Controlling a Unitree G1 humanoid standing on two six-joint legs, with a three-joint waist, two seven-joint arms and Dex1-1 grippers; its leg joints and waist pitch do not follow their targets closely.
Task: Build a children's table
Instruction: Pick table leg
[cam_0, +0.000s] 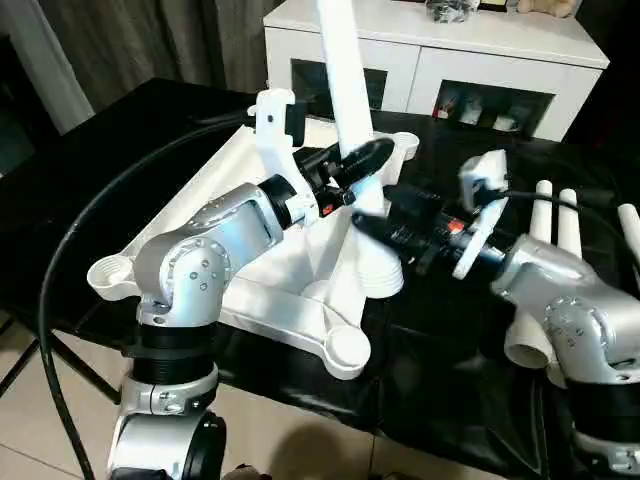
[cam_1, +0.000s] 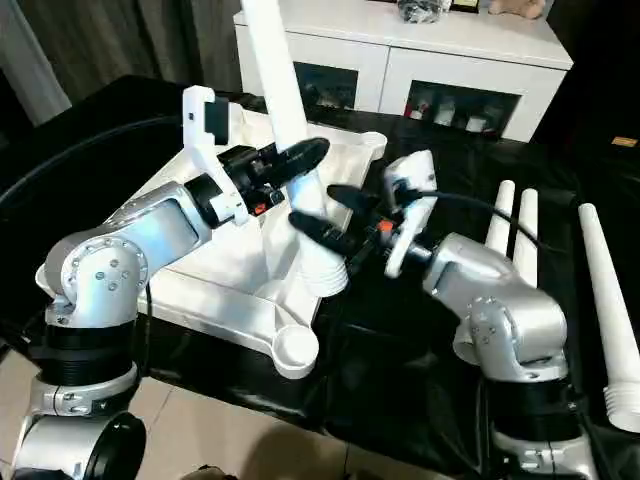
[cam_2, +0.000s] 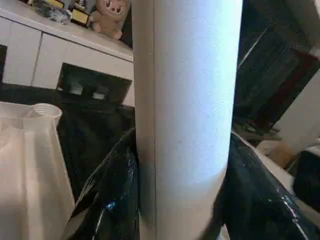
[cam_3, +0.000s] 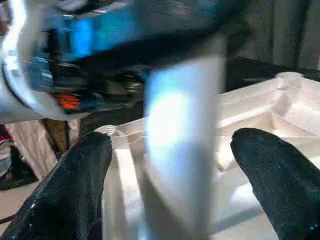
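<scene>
Leg (cam_0: 345, 95) is held in the air, left gripper (cam_0: 358, 168) clamped.

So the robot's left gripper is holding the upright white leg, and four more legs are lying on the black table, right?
Not quite: three legs lie on the black table, not four, as the right eye view shows. The left gripper does hold the upright leg.
</scene>
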